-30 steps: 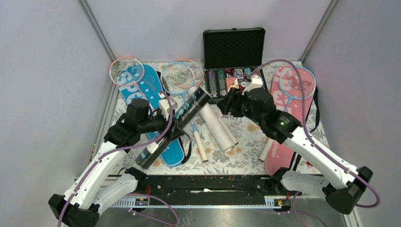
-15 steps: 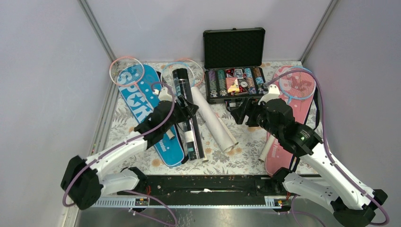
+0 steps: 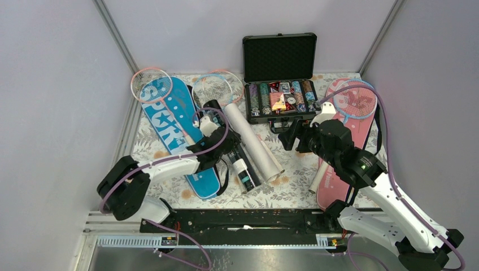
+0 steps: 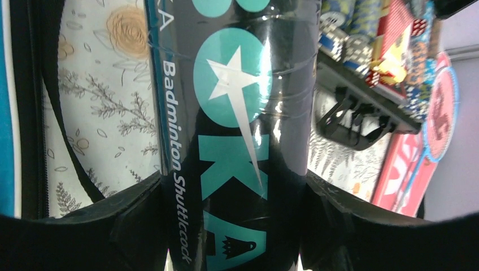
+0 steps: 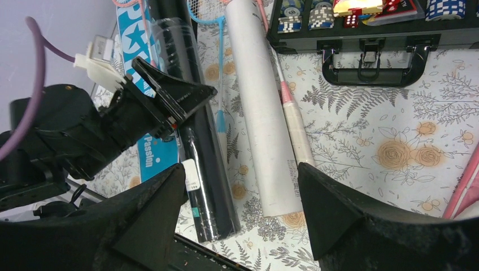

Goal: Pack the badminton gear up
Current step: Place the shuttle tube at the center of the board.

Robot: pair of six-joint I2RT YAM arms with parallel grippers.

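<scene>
OK, top view: left gripper is clamping the dark tube, which is in the air just beside the white tube; right gripper is hovering near the black case.
Left wrist: fingers are pressing both sides of the tube's "Badminton Shuttlecock" print.
Right wrist: jaws are standing wide apart, holding nothing, above the white tube's near end.

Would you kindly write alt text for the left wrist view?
A glossy black shuttlecock tube with teal lettering fills the frame, clamped by the left gripper. Floral tablecloth lies left, an open black poker-chip case upper right.
</scene>
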